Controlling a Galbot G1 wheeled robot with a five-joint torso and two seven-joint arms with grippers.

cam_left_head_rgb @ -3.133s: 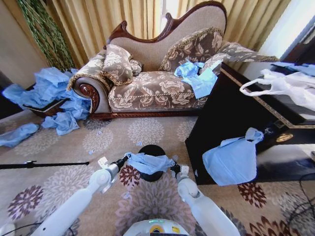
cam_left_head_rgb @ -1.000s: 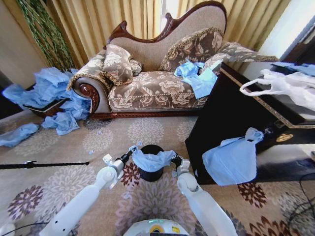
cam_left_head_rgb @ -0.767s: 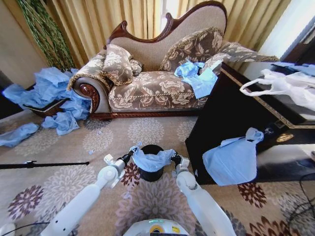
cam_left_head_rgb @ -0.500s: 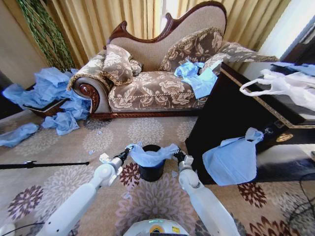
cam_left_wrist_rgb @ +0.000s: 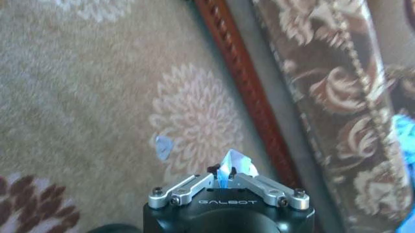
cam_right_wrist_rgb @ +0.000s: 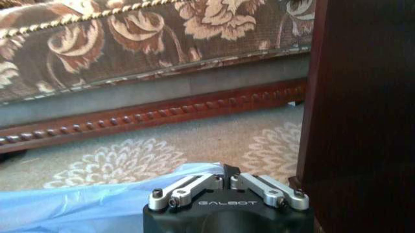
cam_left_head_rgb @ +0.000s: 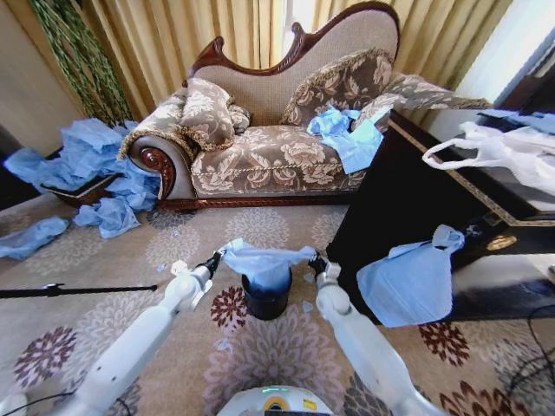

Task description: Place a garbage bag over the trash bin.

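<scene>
Both arms hold the garbage bag (cam_left_head_rgb: 264, 260) stretched above the trash bin (cam_left_head_rgb: 266, 297) on the carpet. The left gripper (cam_left_head_rgb: 216, 259) and right gripper (cam_left_head_rgb: 317, 263) each pinch a bag edge between closed fingers. Next comes lowering the opening around the rim.

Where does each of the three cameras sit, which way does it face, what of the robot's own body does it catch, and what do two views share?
Head view: high on the robot, facing forward and down at the trash bin, with both white arms in sight.
Left wrist view: behind the left gripper, facing carpet and sofa base.
Right wrist view: behind the right gripper, facing the sofa and a dark cabinet.
Shared: the garbage bag, pinched by both grippers, appears in every view.
</scene>
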